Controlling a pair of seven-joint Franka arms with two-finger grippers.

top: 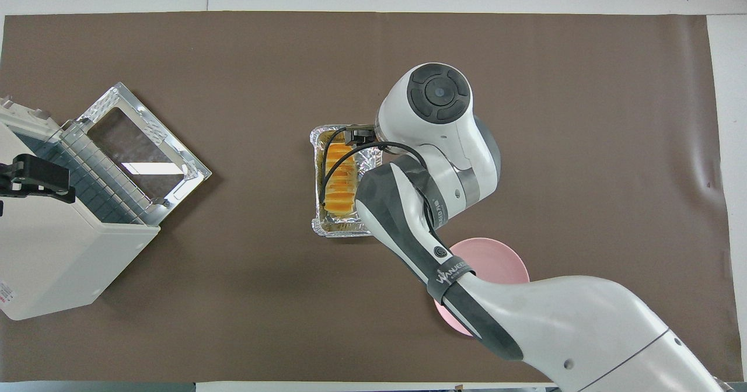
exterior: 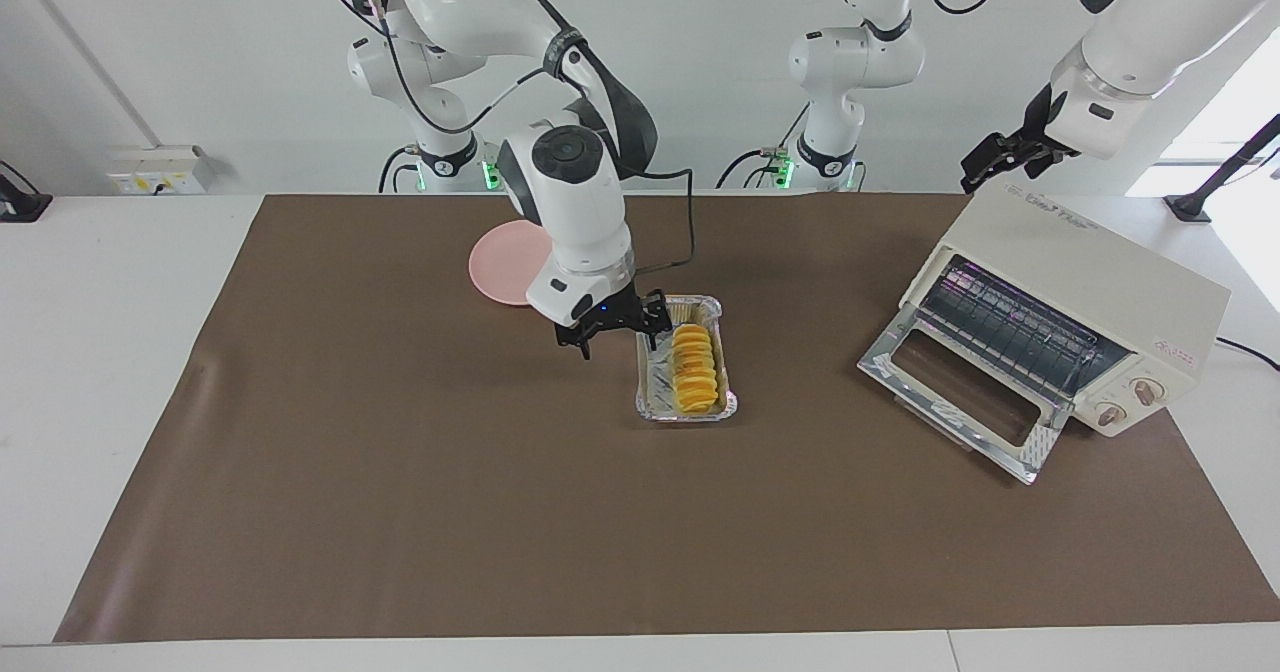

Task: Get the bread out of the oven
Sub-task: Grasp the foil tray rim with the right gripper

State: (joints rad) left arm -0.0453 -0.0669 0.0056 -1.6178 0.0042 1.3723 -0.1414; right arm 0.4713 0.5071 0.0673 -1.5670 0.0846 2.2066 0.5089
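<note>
Across the table (exterior: pixel 120 352) lies a brown mat (exterior: pixel 400 512), and at the left arm's end of it stands the cream-white toaster oven (exterior: pixel 1110 282), the largest thing there; its glass door (exterior: pixel 960 392) hangs dropped open, the wire rack (exterior: pixel 1010 327) shows bare, and two round knobs (exterior: pixel 1130 402) sit beside the opening. The left gripper (exterior: pixel 985 167) waits in the air over the oven's top, its fingers apart and holding nothing. The right arm reaches out to the middle of the mat; its right gripper (exterior: pixel 615 330) hangs low just beside the foil tray (exterior: pixel 650 402), on the side toward the right arm's end, jaws spread and empty; whether a fingertip touches the tray's rim I cannot tell. A pink plate (exterior: pixel 495 262) rests nearer to the robots than the tray, partly hidden by the right arm.

The bread (exterior: pixel 695 367) is already out of the oven; it lies in the foil tray, well apart from the oven door. By my judgement the task is nearly done.

The risks from here: the thin foil could buckle or skid if a finger catches its rim as the gripper moves; that would tip the loaf onto the mat; a grasp pressed too hard across the loaf might squash it.

The loaf itself is small, elongated and golden-yellow, crossed by ridges, darker orange in the grooves; it lies lengthwise along the tray toward the oven-side wall.
</note>
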